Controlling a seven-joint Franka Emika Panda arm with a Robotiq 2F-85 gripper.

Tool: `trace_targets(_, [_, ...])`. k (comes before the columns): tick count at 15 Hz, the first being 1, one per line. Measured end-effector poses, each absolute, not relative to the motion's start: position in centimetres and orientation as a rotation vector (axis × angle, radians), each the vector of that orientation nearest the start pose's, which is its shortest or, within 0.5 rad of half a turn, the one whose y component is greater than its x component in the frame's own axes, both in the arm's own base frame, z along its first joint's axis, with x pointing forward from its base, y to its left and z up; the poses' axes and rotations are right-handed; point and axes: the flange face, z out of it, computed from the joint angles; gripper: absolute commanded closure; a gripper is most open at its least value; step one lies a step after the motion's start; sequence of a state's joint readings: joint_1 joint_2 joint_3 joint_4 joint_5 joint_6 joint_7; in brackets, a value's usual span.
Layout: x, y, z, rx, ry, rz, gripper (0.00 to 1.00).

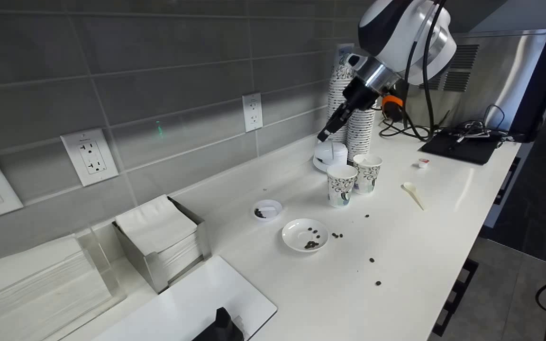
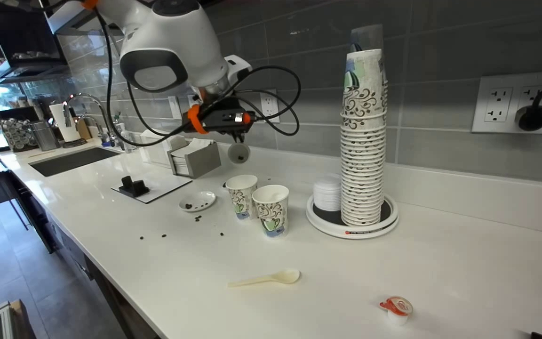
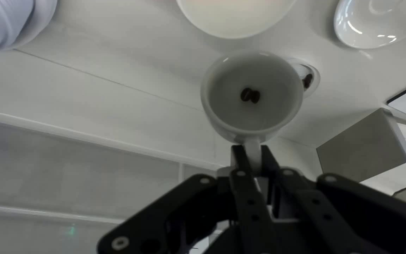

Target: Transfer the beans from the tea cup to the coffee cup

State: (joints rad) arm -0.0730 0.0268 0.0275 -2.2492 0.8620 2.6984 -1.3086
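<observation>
I have the gripper (image 3: pixel 253 158) pinching the white cup (image 3: pixel 252 114) by its handle (image 3: pixel 253 145); two beans (image 3: pixel 246 94) inside. Lettering (image 2: pixel 367 231) on the tray (image 2: pixel 320 222), too small to make out.

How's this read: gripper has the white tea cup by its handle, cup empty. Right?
Not empty: the wrist view shows two dark beans inside the white tea cup. The gripper does have it by its handle.
</observation>
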Motion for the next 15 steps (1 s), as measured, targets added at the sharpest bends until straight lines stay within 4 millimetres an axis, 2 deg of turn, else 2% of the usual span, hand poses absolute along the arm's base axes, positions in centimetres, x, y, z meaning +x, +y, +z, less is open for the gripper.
trace_targets(4, [55.0, -7.9, 38.5, -2.661, -0.762, -0.934, 0.97])
trace_targets(9, [54.6, -9.1, 37.4, -2.550, -0.734, -0.928, 0.97])
trace_targets(15, [53.8, -11.1, 37.0, -2.383, -0.608, -0.996, 0.97])
